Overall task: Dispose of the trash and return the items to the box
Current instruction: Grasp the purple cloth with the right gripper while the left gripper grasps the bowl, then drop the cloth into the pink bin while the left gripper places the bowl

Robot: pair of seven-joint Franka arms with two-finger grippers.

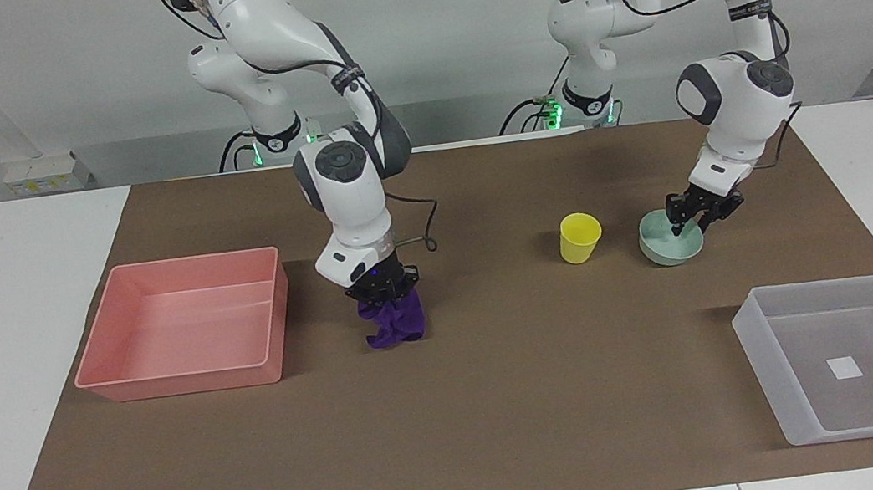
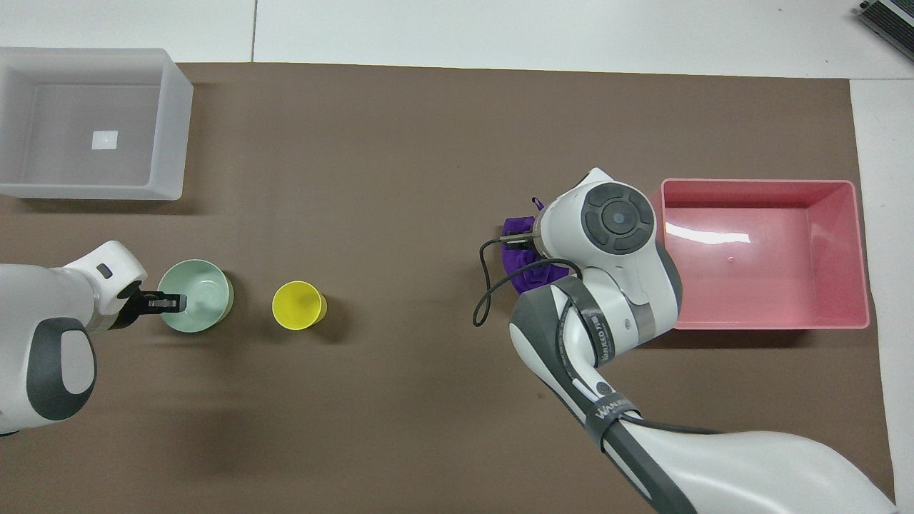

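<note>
My right gripper [image 1: 383, 287] is shut on the purple cloth rag [image 1: 393, 322]. The rag hangs from it just above the brown mat, beside the pink bin. In the overhead view only part of the rag [image 2: 520, 255] shows from under the wrist. My left gripper [image 1: 689, 218] is down at the mint-green bowl [image 1: 669, 246], closing on the rim nearest the left arm's end, with one finger inside. The overhead view shows the same gripper at the bowl [image 2: 200, 294]. The yellow cup [image 1: 579, 237] stands upright beside the bowl. The translucent box [image 1: 753, 321] holds nothing.
The pink bin [image 1: 185, 383] stands toward the right arm's end of the table, with nothing in it. The box [image 2: 170, 128] sits farther from the robots than the bowl, at the left arm's end. A brown mat [image 1: 558, 398] covers the table.
</note>
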